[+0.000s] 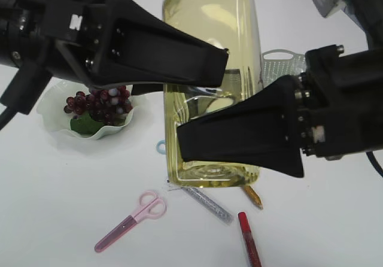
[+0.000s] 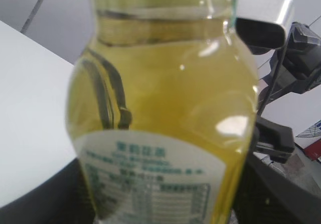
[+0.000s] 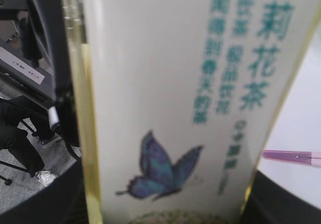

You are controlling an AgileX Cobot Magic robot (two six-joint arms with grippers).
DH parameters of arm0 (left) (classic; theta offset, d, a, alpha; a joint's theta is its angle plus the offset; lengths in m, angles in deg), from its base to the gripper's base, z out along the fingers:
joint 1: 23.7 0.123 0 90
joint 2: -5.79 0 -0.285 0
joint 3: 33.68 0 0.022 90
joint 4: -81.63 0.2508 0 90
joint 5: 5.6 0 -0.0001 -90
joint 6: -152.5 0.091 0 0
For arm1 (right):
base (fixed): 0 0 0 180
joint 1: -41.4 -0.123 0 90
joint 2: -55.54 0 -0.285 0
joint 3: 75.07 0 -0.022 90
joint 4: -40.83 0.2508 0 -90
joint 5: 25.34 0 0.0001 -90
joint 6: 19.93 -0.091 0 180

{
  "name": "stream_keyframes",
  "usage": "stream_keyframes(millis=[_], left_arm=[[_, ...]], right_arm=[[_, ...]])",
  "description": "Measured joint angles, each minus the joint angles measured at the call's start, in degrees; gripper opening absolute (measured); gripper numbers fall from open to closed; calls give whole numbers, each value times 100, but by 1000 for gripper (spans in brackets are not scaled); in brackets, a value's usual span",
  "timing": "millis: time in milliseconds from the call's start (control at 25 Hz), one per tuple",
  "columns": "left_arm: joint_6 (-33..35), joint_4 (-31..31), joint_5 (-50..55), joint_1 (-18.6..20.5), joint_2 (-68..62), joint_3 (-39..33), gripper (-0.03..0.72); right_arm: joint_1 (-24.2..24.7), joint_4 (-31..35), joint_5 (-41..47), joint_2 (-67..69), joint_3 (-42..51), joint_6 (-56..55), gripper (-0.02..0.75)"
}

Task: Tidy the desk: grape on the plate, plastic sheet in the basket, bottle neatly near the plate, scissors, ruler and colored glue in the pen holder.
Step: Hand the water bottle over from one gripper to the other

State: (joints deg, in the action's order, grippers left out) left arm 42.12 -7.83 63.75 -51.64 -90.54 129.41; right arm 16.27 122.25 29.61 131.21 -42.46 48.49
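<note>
A big bottle [image 1: 212,81] of yellow liquid is held upright in the air above the white counter [image 1: 54,195], very close to the exterior camera. Both arms are at it. The left gripper [image 1: 206,69] reaches in from the left, its black finger lying across the bottle's upper body; the left wrist view is filled with the bottle's back label [image 2: 150,179], but I cannot tell whether the fingers are pressing the bottle or standing just off it. The right gripper [image 1: 197,138] comes from the right, lower down, one finger laid across the bottle's lower body; its wrist view shows the front label with a blue butterfly [image 3: 160,171], and it is grasping the bottle.

Toward the left edge of the counter, a wavy pale green plate [image 1: 51,108] holds a bunch of dark grapes [image 1: 99,102]. Behind the bottle on the right, part of a white basket [image 1: 278,63] shows. Along the near edge lie pink scissors [image 1: 131,219], a silvery glitter glue tube [image 1: 206,202] and a red glue tube [image 1: 249,238], all flat on the counter. A small blue ring [image 1: 160,146] peeks out just beside the bottle's left side.
</note>
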Motion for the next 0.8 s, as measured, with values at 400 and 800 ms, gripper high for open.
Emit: stream_keyframes(millis=[400,800], left_arm=[[41,-82,68,37,0,0,546],[41,-46,163,88,-30,274,546]], right_arm=[[-145,177,-45,129,-69,61,409],[-155,389,-71,142,-131,150,409]])
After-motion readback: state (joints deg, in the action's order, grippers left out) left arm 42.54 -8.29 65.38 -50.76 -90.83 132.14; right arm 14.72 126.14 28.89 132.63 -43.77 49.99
